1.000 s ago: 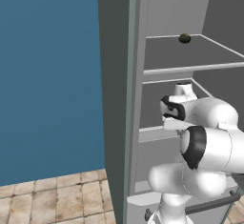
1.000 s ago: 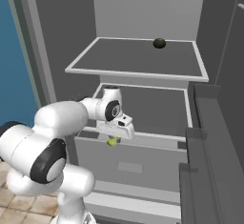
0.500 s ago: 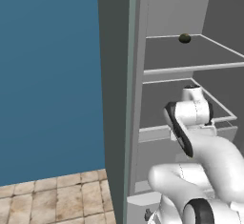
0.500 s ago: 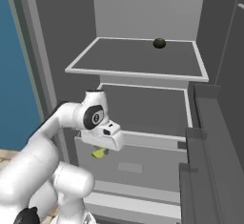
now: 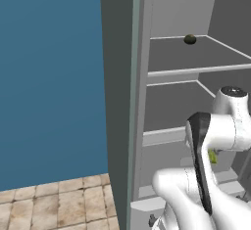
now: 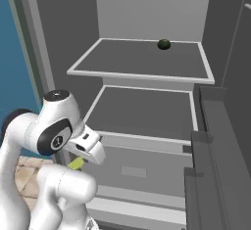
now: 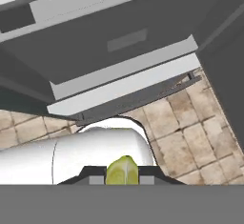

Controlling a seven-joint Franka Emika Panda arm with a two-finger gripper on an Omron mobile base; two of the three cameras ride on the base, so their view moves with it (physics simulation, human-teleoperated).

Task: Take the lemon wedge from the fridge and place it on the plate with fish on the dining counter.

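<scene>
small dark olive ball just sitting near the back of the upper shelf. blue wall off to the left, brown tiled floor down below it.

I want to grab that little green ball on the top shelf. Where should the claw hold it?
Grip the ball across its middle, coming in from the open front of the fridge. It is round and sits alone near the back of the shelf, so any two opposite sides should do.
</scene>
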